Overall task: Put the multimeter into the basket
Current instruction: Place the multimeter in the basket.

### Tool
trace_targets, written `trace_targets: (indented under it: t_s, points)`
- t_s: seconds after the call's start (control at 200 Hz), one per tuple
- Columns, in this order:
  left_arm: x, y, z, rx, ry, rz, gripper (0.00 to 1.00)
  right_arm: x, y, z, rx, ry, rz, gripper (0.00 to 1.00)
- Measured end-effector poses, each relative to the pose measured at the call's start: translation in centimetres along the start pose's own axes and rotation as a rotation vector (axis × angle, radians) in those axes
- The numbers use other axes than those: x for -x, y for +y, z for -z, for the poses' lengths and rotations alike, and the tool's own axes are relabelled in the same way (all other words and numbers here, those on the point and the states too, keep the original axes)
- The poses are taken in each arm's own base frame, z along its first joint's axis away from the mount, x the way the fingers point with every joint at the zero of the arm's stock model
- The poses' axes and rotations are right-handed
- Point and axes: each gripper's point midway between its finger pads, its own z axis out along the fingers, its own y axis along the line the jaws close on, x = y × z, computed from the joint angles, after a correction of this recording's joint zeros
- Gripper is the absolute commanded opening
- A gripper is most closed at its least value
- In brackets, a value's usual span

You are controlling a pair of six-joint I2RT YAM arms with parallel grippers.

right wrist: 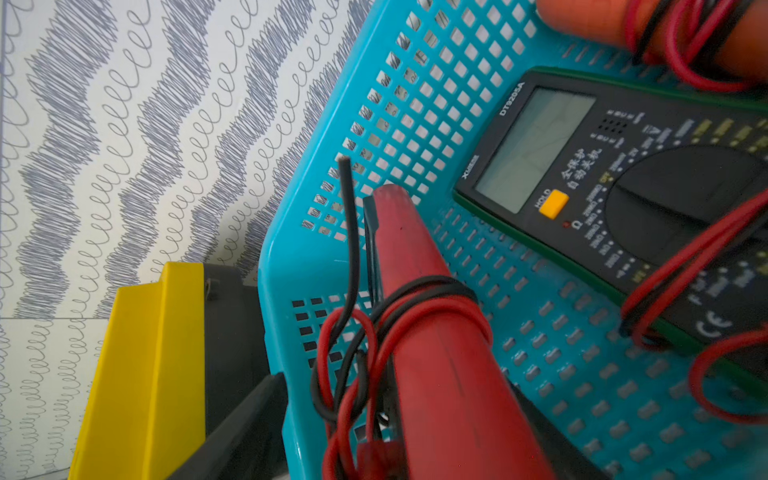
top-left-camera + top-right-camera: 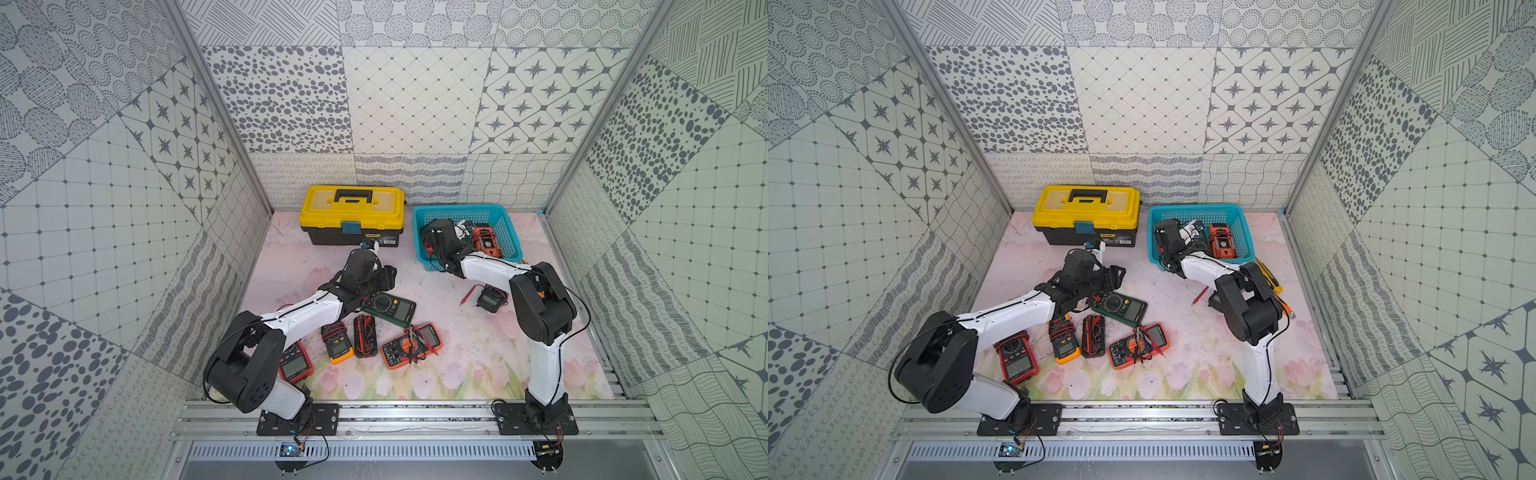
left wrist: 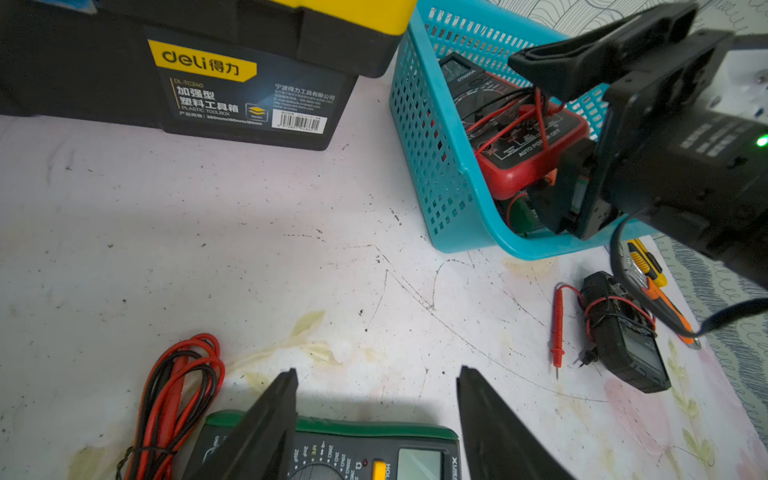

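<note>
In basket [image 1: 275, 266], red multimeter [image 1: 436, 353] within pincer [image 1: 397, 382]

The pink floral bench [image 2: 457, 357] carries a yellow-lidded toolbox [image 2: 351, 208] and the turquoise basket [image 2: 457, 209] side by side at the back. Nearer the front lie a green multimeter [image 2: 392, 308], red multimeter [image 2: 296, 365], yellow multimeter [image 2: 338, 344], black multimeter [image 2: 365, 336] and orange multimeter [image 2: 411, 345]. A small black meter [image 2: 490, 299] sits apart.

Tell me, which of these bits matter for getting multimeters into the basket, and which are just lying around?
Job: basket; red multimeter inside it; green multimeter, orange multimeter, yellow multimeter and small black multimeter waiting on the table.
Lying about: yellow-lidded toolbox; yellow utility knife.
</note>
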Motion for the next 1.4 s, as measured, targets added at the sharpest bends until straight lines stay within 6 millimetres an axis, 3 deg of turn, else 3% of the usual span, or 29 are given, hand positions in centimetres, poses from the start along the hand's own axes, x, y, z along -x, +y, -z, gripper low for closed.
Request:
trace_targets:
  t_s: [0.265,0.35,0.781,1.046,1.301,1.401]
  points:
    - [-0.2,0.0,-0.2,-0.003,0.005,0.008,0.65,0.2,-0.5,1.5,-0.065,0.046,0.095,0.84]
    - [-0.2,-0.1,-0.2,-0.006,0.006,0.01,0.65,0.4,-0.7,1.7,-0.093,0.058,0.125,0.87]
    - [-0.8,0.0,-0.6,-0.008,0.025,0.018,0.65,1.6,-2.3,1.5,-0.166,0.122,0.22,0.88]
    - [-0.8,0.0,-0.7,-0.009,0.027,0.018,0.65,1.7,-3.1,0.3,-0.176,0.163,0.253,0.85]
    - [-0.8,0.0,-0.7,-0.009,0.027,0.018,0.65,1.3,-2.1,-3.0,-0.139,0.313,0.437,0.82]
    - [-0.9,0.1,-0.7,-0.008,0.028,0.018,0.65,1.6,-2.9,-3.8,-0.131,0.373,0.476,0.8]
